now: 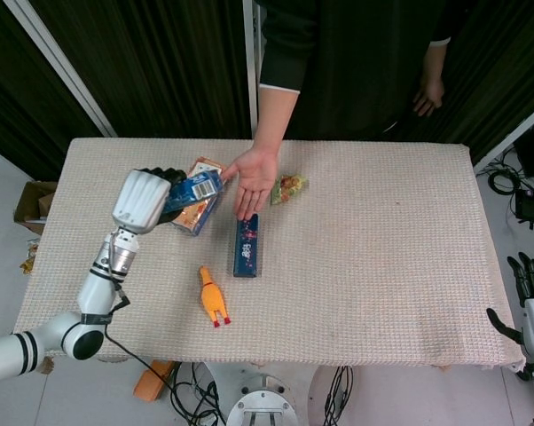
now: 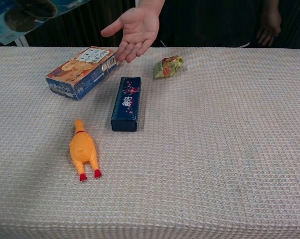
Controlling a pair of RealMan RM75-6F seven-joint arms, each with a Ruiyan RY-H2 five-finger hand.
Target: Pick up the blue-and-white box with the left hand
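- We are gripping the blue-and-white box [image 1: 192, 188] in our left hand [image 1: 143, 201], fingers wrapped around it, at centre left of the head view.
- The box is hanging clear above the worktop [image 1: 382, 266].

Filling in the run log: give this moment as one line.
left robot hand: holds blue-and-white box, lifted | right robot hand: idle at table edge

Blue-and-white box [image 1: 193, 189] — off the table, tilted — gripped by left hand [image 1: 145, 199].
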